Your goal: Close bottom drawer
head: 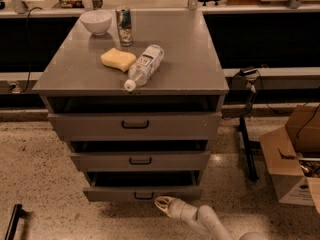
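The bottom drawer (142, 193) is the lowest of three grey drawers in the cabinet. It stands slightly pulled out, its front a little ahead of the middle drawer (140, 160). Its small black handle (143, 196) is at the centre of the shallow front. My gripper (161, 203) is low near the floor, just right of and below the handle, its tip close to or touching the drawer front. My white arm (210, 224) reaches in from the lower right.
On the cabinet top (190, 64) lie a plastic bottle (145, 66), a yellow sponge (118, 59), a white bowl (96, 21) and a can (124, 26). A cardboard box (292, 159) and a black stand (248, 144) are on the right. A dark bar (14, 220) lies at the lower left.
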Robot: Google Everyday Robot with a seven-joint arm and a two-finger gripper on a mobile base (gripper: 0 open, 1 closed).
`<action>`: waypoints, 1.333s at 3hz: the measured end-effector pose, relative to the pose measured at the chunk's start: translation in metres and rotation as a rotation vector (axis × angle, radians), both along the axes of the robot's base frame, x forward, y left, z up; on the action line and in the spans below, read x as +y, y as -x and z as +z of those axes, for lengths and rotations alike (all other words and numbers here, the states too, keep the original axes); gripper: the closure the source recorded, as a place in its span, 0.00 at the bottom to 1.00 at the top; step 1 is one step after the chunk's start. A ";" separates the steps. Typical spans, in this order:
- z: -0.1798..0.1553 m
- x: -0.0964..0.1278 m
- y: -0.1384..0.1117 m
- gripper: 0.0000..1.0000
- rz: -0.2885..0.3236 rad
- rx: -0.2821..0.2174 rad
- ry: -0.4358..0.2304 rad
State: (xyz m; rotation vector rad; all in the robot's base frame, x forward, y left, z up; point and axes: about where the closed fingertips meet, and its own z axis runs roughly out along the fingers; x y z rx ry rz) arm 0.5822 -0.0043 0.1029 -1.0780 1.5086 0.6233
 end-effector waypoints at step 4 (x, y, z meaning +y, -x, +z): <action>0.020 0.001 -0.063 1.00 -0.065 -0.063 -0.025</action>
